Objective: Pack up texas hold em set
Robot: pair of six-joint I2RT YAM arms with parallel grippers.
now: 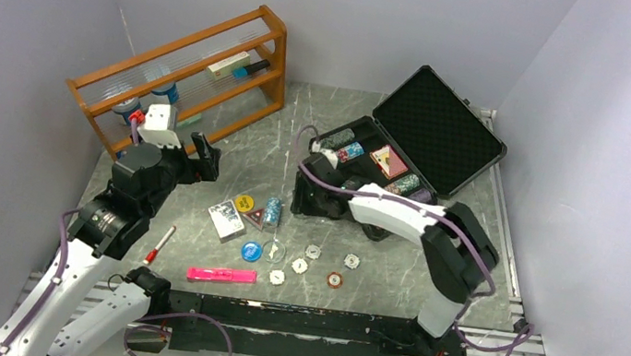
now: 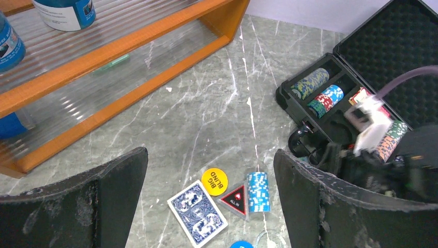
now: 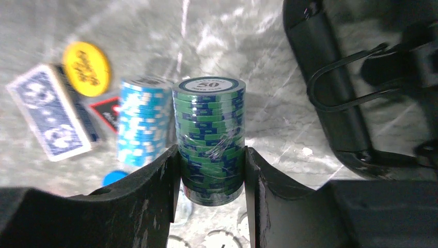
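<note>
**Right gripper clamping a green chip stack beside the open case**

The right gripper [image 3: 210,155] is pressing both fingers against the sides of a green chip stack [image 3: 209,119], its jaws narrowed to the stack's width. The stack is standing upright, wrapped in clear film, and showing a "50" face on top. Whether its base is resting on the table [image 1: 301,120] I cannot tell.

A light blue chip stack [image 3: 142,121] is standing just to its left; touching or apart is not clear. Farther left, a yellow button [image 3: 87,68], a triangular marker [image 3: 106,111] and a blue-backed card deck [image 3: 51,119] are lying flat on the table.

The black case [image 1: 438,130] is sitting open at the far right with its lid tilting back. It is holding several chip stacks [image 2: 310,83] and a second card deck [image 1: 389,161] in its foam compartments. The right gripper is working just off the case's near-left corner.

Nearer the arms, a blue button [image 1: 251,249] and small white discs [image 1: 299,266] are lying scattered. A pink marker [image 1: 222,275] and a red-tipped pen [image 1: 160,245] are lying nearer and to the left of them.

The left gripper [image 2: 209,157] is hovering above the table with its jaws spread wide apart, left of the loose pieces and near the wooden rack [image 1: 182,75] at the far left.
</note>
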